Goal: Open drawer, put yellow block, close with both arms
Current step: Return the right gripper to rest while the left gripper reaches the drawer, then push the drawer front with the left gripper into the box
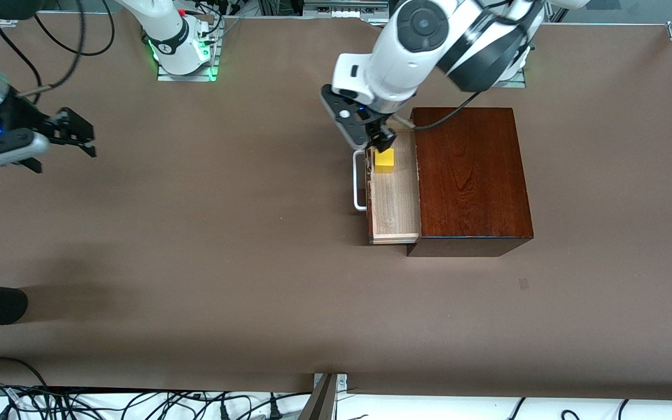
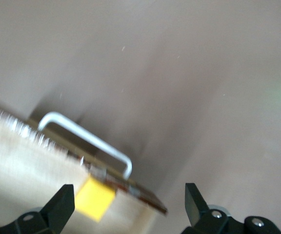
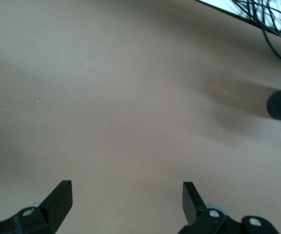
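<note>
Drawer (image 1: 395, 201): pulled out of the box (image 1: 471, 175) toward the right arm's end of the table (image 1: 225, 245); pale tray exposed, white handle (image 1: 359, 181) on its front.
Block (image 1: 384, 160): yellow, lying in the drawer tray at the end farther from the front camera, just inside the drawer front. In the left wrist view it shows (image 2: 94, 198) near one finger, not between the two.
Left gripper (image 1: 384, 142): over the drawer, off to one side of the block; fingers (image 2: 62, 204) spread wide apart, nothing between them. Whether a fingertip touches the block cannot be told.
Right gripper (image 1: 73, 134): waiting above bare table toward the right arm's end, well apart from the box; fingers (image 3: 60, 197) fully apart, holding nothing.
Step in hand (judged): block appears delivered; left arm to lift clear, then the drawer to be shut.
Progress (judged): opening and placing look done; closing remains.
How to do it well: raise the left gripper straight up so no finger drags the block or catches the drawer front. Confirm the block sits flat and below the box's opening before pushing. Push squarely on the drawer front near the handle, along the slide.
Risk: an off-centre push may skew the drawer or slide the box; steady the box with the other arm.
</note>
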### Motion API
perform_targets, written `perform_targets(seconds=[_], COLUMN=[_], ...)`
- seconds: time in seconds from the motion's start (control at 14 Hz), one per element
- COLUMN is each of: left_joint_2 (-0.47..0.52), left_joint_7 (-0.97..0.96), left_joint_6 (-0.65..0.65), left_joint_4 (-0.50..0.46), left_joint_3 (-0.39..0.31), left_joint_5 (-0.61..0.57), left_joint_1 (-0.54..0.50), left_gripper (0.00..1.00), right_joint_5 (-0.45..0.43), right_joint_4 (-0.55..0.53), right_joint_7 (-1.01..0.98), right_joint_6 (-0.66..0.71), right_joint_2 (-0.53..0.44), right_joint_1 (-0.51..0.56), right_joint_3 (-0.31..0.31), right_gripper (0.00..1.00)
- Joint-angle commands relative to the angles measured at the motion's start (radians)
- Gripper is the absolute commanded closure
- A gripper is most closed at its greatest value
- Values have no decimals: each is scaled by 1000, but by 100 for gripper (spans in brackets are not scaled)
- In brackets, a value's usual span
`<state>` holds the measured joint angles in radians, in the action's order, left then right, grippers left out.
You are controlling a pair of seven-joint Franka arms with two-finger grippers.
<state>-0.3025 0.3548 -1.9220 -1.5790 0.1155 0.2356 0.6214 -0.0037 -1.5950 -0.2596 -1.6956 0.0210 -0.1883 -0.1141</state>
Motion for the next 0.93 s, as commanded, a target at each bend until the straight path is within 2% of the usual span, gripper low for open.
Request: perform_targets(seconds=[0.0,0.21,0.43,0.71,0.86], left_joint_2=[-104,-199,-225,-267,-262], left_joint_7=[157,233,269,357,359], left_joint_6=[-107,-152,-170,-158,-91], left_joint_4=[43,51,42,21,19], left_joint_3=[-14,-14,-14,-19,-30], left_joint_5=[-65,-194,-290,-294,-312], left_joint_1=[72,142,150,147,123], left_gripper=[0,0,0,0,0], right_joint_5=[8,2,-1,-2,-2], right_joint_4=[-74,-74,-65,-62,-62], right_joint_7=[-3,0,51,59,59], right_joint_6=[11,31,40,34,42], right_joint_2=[-76,-82,-73,-58,-58], right_joint_1=[52,72,72,55,40], right_joint_3=[30,28,33,33,33], right_gripper=[0,0,0,0,0])
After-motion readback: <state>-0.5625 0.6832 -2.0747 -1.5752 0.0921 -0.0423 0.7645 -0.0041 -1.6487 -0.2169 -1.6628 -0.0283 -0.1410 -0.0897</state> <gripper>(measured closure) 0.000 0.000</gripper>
